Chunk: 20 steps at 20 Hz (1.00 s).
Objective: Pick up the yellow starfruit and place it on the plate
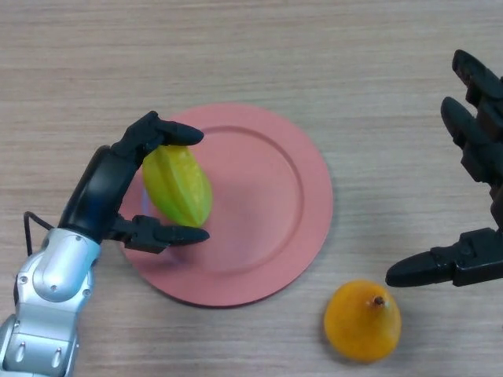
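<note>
No readable text, label, brand, number or sign anywhere in head view. Plate (271,188), starfruit (182,187), orange fruit (363,320), tabletop (314,55) and both hands, left hand (118,184) and right hand (475,196), carry no markings.

1. A single head view looks steeply down on the wooden table (259,47), near enough that the pink plate (275,196) fills the middle.
2. The left hand (130,184) enters from 8 o'clock, the right hand (471,259) from 3 o'clock.
</note>
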{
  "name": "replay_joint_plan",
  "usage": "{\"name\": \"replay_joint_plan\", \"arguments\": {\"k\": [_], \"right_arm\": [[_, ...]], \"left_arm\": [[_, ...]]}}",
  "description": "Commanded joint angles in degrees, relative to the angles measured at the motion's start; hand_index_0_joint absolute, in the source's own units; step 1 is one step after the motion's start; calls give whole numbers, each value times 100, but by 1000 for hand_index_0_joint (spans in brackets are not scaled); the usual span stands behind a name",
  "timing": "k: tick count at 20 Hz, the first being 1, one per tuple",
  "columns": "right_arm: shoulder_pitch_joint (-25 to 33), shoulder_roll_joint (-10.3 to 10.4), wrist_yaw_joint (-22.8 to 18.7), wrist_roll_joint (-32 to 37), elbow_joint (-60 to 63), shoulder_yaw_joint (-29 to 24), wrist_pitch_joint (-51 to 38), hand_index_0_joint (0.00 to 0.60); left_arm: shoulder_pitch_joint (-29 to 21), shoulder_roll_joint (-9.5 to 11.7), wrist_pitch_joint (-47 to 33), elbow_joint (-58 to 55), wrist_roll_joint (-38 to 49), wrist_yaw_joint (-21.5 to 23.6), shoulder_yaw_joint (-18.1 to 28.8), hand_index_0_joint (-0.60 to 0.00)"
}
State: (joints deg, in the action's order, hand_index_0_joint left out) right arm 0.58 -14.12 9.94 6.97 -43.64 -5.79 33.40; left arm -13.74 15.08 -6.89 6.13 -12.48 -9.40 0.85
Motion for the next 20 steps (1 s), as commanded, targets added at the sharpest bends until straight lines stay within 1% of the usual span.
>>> {"name": "replay_joint_plan", "arguments": {"k": [1, 2, 3, 4, 7, 10, 12, 14, 15, 16, 18, 19, 20], "right_arm": [[129, -111, -30, 70, -406, -341, -542, 0], [136, -113, -34, 56, -406, -337, -551, 0], [139, -111, -27, 15, -395, -318, -580, 0], [139, -105, -20, 6, -393, -311, -586, 0], [147, -101, -17, -4, -369, -299, -610, 0], [182, -122, 10, 35, -382, -315, -542, 0], [217, -135, 16, 24, -354, -292, -533, 0], [188, -123, 49, -33, -298, -241, -600, 0], [206, -117, 72, -32, -259, -213, -613, 0], [237, -126, 71, -49, -231, -202, -616, 0], [284, -146, 69, -136, -135, -175, -665, 0], [315, -142, 76, -194, -22, -183, -767, 0], [331, -126, 49, -172, 0, -203, -767, 0]], "left_arm": [[-173, 112, -412, -308, 85, 221, 161, -300], [-166, 113, -409, -297, 37, 235, 161, -199], [-148, 120, -343, -268, -143, 288, 153, -57], [-135, 128, -297, -250, -271, 329, 150, 0], [-68, 151, -125, -220, -653, 380, 134, 0], [-61, 174, -127, -255, -687, 421, 174, 0], [-46, 178, 10, -428, -629, 367, 198, 0], [-81, 195, 140, -647, -458, 386, 289, 0], [-73, 212, 409, -933, -204, 341, 371, 0], [-47, 232, 480, -1041, -152, 327, 388, 0], [-6, 246, 583, -1404, 141, 426, 512, 0], [86, 254, 974, -1934, 598, 272, 615, 0], [140, 270, 1066, -2115, 713, 232, 646, 0]]}}
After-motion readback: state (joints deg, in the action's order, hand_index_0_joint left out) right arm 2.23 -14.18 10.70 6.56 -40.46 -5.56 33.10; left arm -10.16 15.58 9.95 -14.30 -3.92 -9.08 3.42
